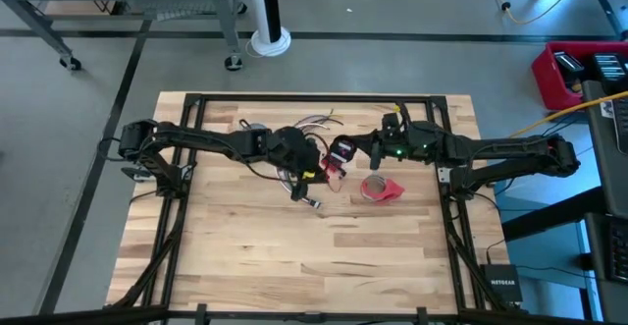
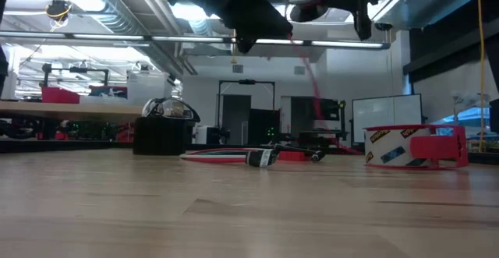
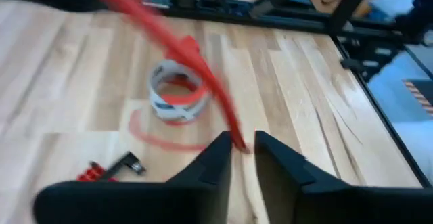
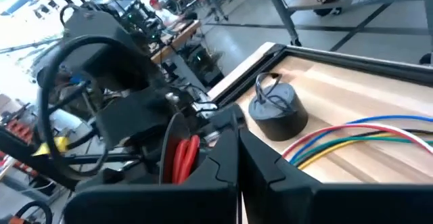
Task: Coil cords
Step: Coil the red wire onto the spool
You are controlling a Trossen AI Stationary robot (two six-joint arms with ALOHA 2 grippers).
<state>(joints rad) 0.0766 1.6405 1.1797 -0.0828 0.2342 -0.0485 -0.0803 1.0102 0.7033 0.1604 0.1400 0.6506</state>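
My left gripper (image 1: pixel 312 168) is above mid-table, slightly open around a red cord (image 3: pixel 177 51). The cord runs up to a small black-and-red coil (image 1: pixel 340 154) at my right gripper (image 1: pixel 349 154), which is shut beside it. In the low view the red cord (image 2: pixel 313 86) hangs slanting from the grippers toward the table. A bundle of red, green, white and blue wires (image 4: pixel 352 139) lies on the table's far part, and it also shows in the low view (image 2: pixel 234 156). A small black cylinder with a black loop (image 4: pixel 277 112) stands on the table near it. My left gripper has the red cord (image 3: pixel 237 137) between its two slightly open fingertips, which point down and toward the table's near side. The cord runs taut upward from the fingers; a slack part (image 3: pixel 159 139) lies on the table. My right gripper holds the black-and-red coil (image 4: pixel 184 158) clear of the table. Its own fingers (image 4: pixel 223 163) hide the place of contact.
A red tape roll (image 1: pixel 381 189) lies on the table right of centre, below my right gripper. A black plug end with red (image 3: pixel 111 168) lies near the middle (image 1: pixel 312 203). Black frame rails (image 1: pixel 314 97) border the table.
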